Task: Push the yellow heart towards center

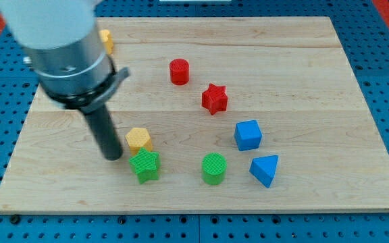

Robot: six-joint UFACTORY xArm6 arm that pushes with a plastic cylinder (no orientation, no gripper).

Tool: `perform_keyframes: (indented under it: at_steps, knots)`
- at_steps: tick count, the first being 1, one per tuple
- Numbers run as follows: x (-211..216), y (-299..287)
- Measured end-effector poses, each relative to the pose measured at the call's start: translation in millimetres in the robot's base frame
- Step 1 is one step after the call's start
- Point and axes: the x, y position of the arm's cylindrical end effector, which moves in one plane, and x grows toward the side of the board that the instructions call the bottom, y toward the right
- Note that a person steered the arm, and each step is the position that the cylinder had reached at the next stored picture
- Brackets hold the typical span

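**Blocks on the wooden board, with the rod close to the yellow hexagon**

Green blocks sit nearest to the view's bottom: 1 green star (pixel 145 165) and, to its right, 1 green cylinder (pixel 214 168). Further to the view's right lies a blue triangle block (pixel 265 169), and just above it a blue cube (pixel 248 135). Going up toward the view's top, a red star (pixel 215 98) is near the middle of the wooden board (pixel 316 81), and a red cylinder (pixel 179 71) stands above and to the left of it.

The yellow hexagon (pixel 138 140) lies left of the board's center, just above the green star and almost touching it. My tip (pixel 113 156) rests on the board just beside the yellow hexagon, on its left and slightly lower; I cannot tell if it touches the block. The tip is also just left of the green star. This arm has no fingers, only a straight dark rod, and it holds nothing.

At the view's top left, 1 more yellow block (pixel 106 40) is partly hidden behind the arm's grey body, so its shape is not clear.
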Motion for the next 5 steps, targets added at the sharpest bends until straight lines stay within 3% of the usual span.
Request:
perform_keyframes:
  at_steps: [1, 2, 3, 4, 5]
  knots:
    - [-12.9, 24.5]
    - [-22.0, -45.5]
    - [-56.8, -156.3]
    - [-138.8, -178.4]
    - [-230.4, -154.1]
